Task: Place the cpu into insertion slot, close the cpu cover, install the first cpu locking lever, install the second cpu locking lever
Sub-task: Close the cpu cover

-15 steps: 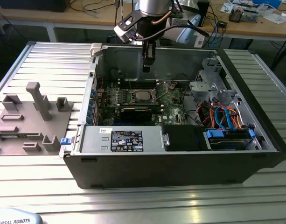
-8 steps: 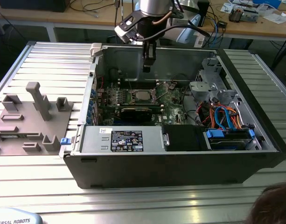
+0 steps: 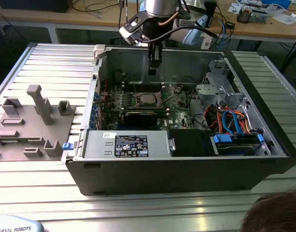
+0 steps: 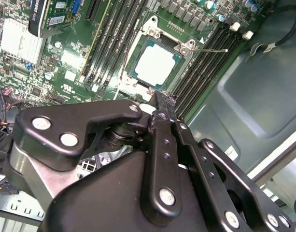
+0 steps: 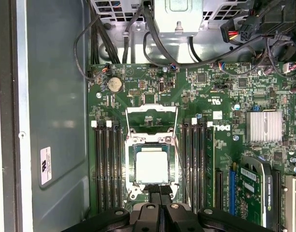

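Table (image 3: pixel 51 63): silver metal, ribbed, with grooves running across the exterior view.

On it, from the centre to the exterior view's right: computer case (image 3: pixel 176 169), black, lying on its side, open face upward.

On it, at the exterior view's left: grey fixture plate (image 3: pixel 22 130) with upright blocks and posts, just beside the case.

Small blue piece (image 3: pixel 66 145) between the two, at the case's corner.

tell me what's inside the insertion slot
The cpu sits in the insertion slot, silver top showing. The contact field under it is covered. The cpu cover lies swung open beside it.
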Robot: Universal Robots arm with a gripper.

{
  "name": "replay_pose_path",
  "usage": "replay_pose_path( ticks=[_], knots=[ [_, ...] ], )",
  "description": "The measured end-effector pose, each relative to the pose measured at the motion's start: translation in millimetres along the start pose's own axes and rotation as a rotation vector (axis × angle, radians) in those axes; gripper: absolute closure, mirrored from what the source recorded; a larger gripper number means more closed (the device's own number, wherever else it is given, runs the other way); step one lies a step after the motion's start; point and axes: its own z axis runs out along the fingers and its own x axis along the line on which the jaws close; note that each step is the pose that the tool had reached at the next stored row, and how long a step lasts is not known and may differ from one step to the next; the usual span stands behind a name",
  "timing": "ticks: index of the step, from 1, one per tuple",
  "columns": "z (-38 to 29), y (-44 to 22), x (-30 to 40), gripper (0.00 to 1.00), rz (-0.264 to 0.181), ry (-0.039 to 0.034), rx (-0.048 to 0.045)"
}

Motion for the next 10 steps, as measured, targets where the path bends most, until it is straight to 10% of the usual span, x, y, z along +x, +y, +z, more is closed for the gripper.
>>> replay_pose_path(
  ticks=[10],
  knots=[
    [0.3, 2.0, 0.0, 0.89, 0.000, 0.0001, -0.0001]
  ],
)
